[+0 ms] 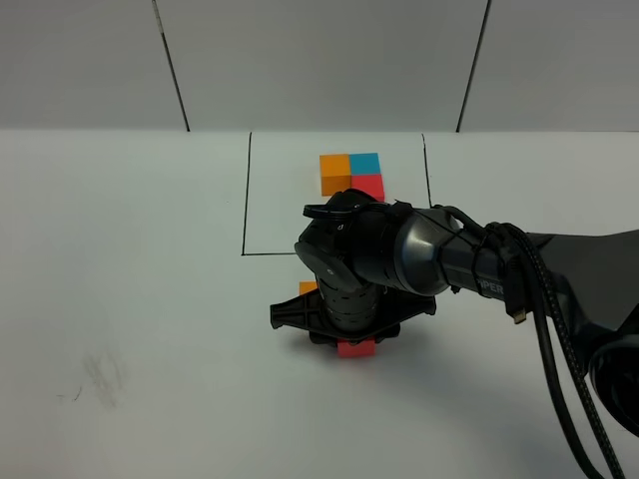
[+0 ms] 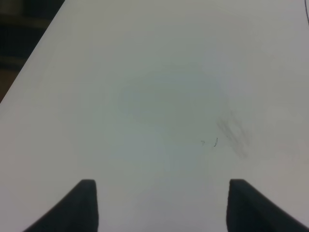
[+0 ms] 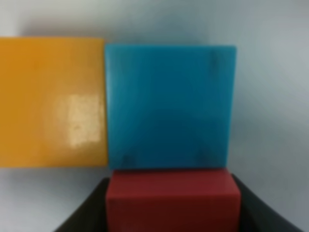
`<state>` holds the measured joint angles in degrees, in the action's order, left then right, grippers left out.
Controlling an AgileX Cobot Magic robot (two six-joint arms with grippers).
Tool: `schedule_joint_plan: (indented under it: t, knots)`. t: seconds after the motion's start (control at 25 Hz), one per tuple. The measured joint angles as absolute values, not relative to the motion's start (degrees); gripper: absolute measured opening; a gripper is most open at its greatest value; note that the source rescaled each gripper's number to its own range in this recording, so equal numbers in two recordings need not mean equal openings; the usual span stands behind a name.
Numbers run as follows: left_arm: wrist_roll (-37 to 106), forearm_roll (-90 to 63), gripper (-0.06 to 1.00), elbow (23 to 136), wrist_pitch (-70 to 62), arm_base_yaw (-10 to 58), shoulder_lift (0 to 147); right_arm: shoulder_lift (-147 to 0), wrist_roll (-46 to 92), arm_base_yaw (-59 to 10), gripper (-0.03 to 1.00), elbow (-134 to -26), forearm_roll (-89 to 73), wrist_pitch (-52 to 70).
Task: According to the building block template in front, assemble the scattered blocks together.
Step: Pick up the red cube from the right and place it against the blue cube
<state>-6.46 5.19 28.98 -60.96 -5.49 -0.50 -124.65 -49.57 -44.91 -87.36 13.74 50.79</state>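
Jaws of the left gripper (image 2: 161,205) stood spread over bare white tabletop (image 2: 145,96) on my left-wrist feed, nothing between the two dark fingertips (image 2: 84,203), only a faint grey scuff mark (image 2: 234,135) ahead of them. On the right-wrist feed, the right gripper (image 3: 173,203) was pinching a small matte red cube (image 3: 173,198), its black jaws pressed against both sides. That red cube touched one edge of a matte cyan-blue cube (image 3: 169,106), and a matte orange cube (image 3: 50,101) sat flush beside the blue one. From the high camera I saw the right arm (image 1: 399,254) reaching across the middle, covering most of those scattered blocks. Farther back, the building block template (image 1: 351,174) of orange, cyan-blue and red cubes lay inside a thin black drawn rectangle (image 1: 246,200).
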Motion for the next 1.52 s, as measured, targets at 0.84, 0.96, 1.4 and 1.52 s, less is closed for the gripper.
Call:
schedule_joint_plan:
  t: [0.84, 0.96, 1.4, 1.52]
  knots:
    - [-6.46, 5.19, 0.28, 28.98, -60.96, -5.49, -0.5, -127.98, -51.21, -44.91, 0.23, -91.27, 13.4, 54.66]
    - [-6.46, 5.19, 0.28, 28.98, -60.96, -5.49, -0.5, -127.98, -51.78, -44.91, 0.23, -91.27, 13.4, 54.68]
    - [-6.46, 5.19, 0.28, 28.98, -60.96, -5.49, -0.5, -127.98, -51.97, -44.91, 0.23, -91.31, 13.14, 54.68]
    - [-6.46, 5.19, 0.28, 28.98, -60.96, -5.49, -0.5, -127.98, -51.97, -44.91, 0.23, -91.33, 13.02, 54.68]
